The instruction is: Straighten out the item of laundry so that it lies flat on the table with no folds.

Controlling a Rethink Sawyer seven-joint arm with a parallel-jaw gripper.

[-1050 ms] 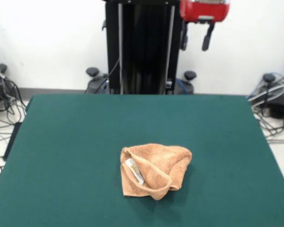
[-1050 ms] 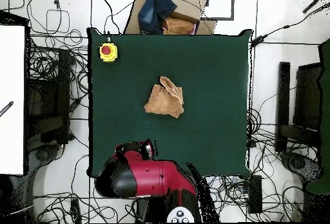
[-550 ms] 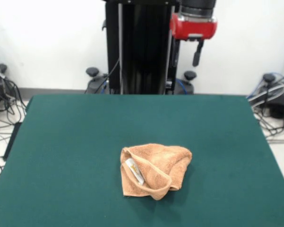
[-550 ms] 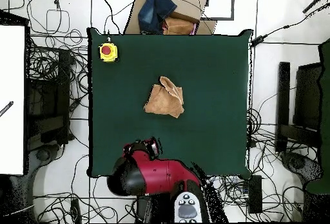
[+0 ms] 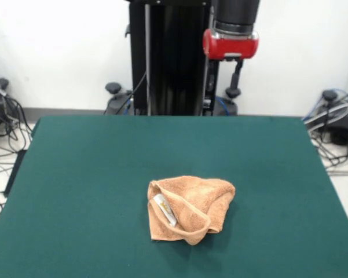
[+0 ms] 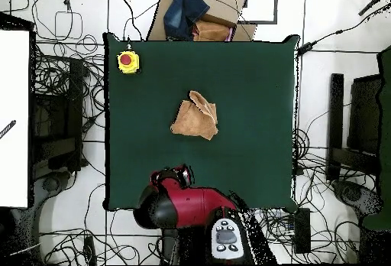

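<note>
The item of laundry (image 5: 191,208), a light orange-tan towel, lies crumpled and folded over itself near the middle of the green table (image 5: 75,174). Its small white label (image 5: 165,209) shows in a fold on its left side. From overhead the item of laundry (image 6: 195,118) is a bunched lump at the centre of the table (image 6: 260,87). My gripper (image 5: 224,72) hangs under the red wrist, high above the table's far edge and well away from the towel. It is open and holds nothing. Overhead, the gripper (image 6: 174,177) sits near the table's bottom edge.
A yellow box with a red button (image 6: 127,62) stands on the table's upper left corner in the overhead view. A cardboard box with blue cloth (image 6: 195,14) sits just beyond the top edge. Cables (image 6: 61,87) cover the floor around the table.
The arm has swung left in the front view and dropped a little, bringing the gripper towards the table's far edge. The towel has not moved.
</note>
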